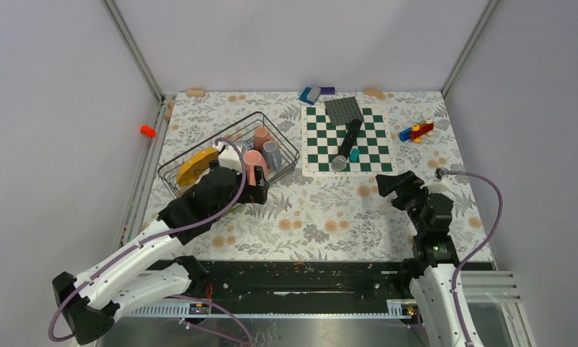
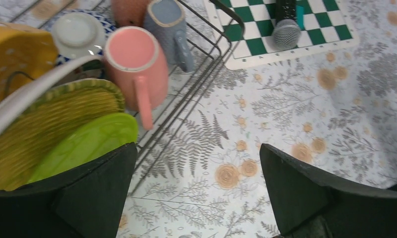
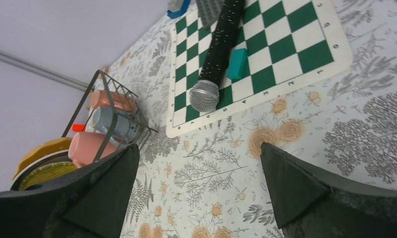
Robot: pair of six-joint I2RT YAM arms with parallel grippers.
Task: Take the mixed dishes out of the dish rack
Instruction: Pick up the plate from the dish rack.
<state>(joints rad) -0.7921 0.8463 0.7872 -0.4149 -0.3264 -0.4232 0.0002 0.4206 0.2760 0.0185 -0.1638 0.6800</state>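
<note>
Two grippers stand with fingers released, grasping nothing. At centre left of the overhead view, the dark wire dish rack (image 1: 217, 141) holds a yellow-orange plate (image 1: 197, 166), a lime-green plate (image 2: 87, 144), a pink mug (image 2: 137, 64) and a grey mug (image 2: 169, 25). The left gripper (image 1: 253, 191) hovers at its lower right corner. Further right, a black microphone (image 1: 347, 143) lies on a green-white checkered board (image 1: 369, 155), with the right gripper (image 1: 391, 186) just below it.

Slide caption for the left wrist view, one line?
Open left gripper hovers over the dish rack edge, by the lime-green plate and pink mug.
</note>
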